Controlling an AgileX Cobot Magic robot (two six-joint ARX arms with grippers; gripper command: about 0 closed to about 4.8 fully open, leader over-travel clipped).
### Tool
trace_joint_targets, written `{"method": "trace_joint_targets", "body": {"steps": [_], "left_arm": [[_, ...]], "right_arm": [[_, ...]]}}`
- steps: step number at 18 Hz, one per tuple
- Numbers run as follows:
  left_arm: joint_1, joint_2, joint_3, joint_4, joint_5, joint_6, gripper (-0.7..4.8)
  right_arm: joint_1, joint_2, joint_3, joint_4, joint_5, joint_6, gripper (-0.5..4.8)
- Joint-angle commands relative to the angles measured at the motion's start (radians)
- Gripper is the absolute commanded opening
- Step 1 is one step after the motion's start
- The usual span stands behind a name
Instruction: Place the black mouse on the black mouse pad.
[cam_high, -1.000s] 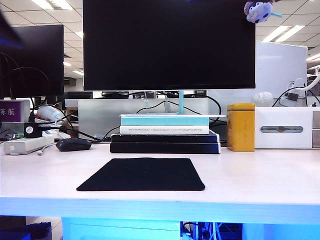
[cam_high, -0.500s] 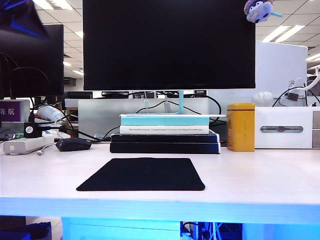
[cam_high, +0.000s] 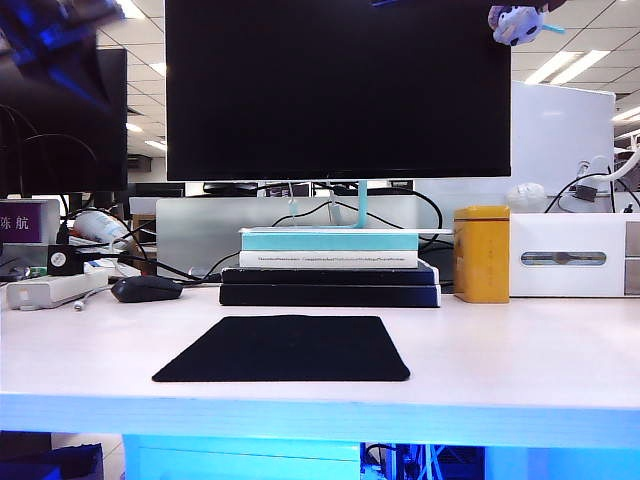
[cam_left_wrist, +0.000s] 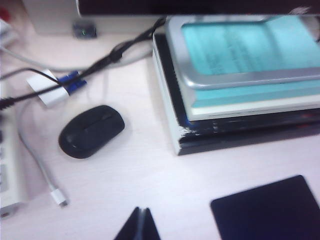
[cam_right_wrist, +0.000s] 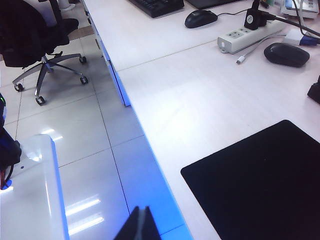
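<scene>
The black mouse (cam_high: 147, 289) lies on the pale desk, left of and behind the black mouse pad (cam_high: 283, 348), apart from it. In the left wrist view my left gripper (cam_left_wrist: 140, 222) is shut and empty. It hangs above bare desk between the mouse (cam_left_wrist: 91, 131) and a corner of the pad (cam_left_wrist: 267, 210). My right gripper (cam_right_wrist: 141, 222) is also shut and empty, out over the floor beyond the desk's front edge. From there the pad (cam_right_wrist: 260, 185) is near and the mouse (cam_right_wrist: 286, 54) is far off.
A stack of books (cam_high: 329, 267) under a monitor stands behind the pad. A yellow tin (cam_high: 481, 254) stands to its right. A white power strip (cam_high: 55, 290), cables and a loose white plug (cam_left_wrist: 59, 196) lie beside the mouse. My left arm (cam_high: 60, 45) is a dark blur at upper left.
The left arm's dark blur has grown and come further into the upper left of the exterior view. The mouse and the pad have not moved.
</scene>
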Motion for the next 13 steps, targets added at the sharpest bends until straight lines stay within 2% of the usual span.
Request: {"method": "trace_joint_targets", "body": {"steps": [1, 7, 13], "left_arm": [[0.001, 0.047, 0.007, 0.005, 0.008, 0.001, -0.06], [0.001, 0.149, 0.01, 0.087, 0.025, -0.005, -0.06], [-0.003, 0.306, 0.093, 0.122, 0.047, -0.004, -0.06]], "right_arm": [[-0.001, 0.0, 0.006, 0.02, 0.046, -0.025, -0.06], [-0.005, 0.058, 0.008, 0.063, 0.061, -0.04, -0.06], [-0.006, 0.101, 0.025, 0.112, 0.091, -0.042, -0.06]]}}
